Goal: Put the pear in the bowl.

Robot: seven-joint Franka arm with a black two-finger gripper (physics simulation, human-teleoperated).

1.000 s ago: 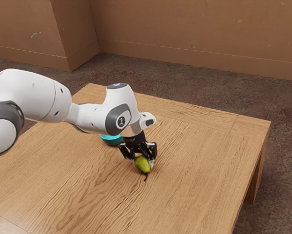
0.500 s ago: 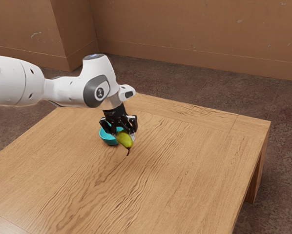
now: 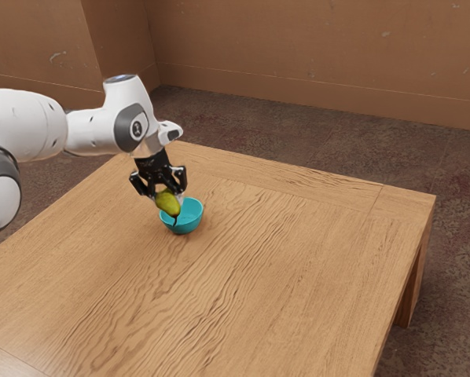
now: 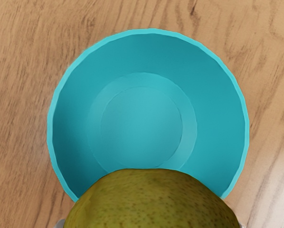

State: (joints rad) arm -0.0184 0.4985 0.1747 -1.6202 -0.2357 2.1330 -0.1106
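Note:
In the exterior view my gripper is shut on the green pear, whose dark stem points down. The pear hangs in front of the upper left part of the turquoise bowl, which stands upright on the table. From the wrist view, the pear is large and close under my hand, covering one edge of the bowl. The bowl's inside holds nothing that I can see.
The wooden table reaches toward the exterior view's right, with its far corner and a leg there. A brown wall rises behind the dark floor.
My gripper has carried the pear up and toward the exterior view's left, from low over the table to the bowl. More of the bowl shows there now.

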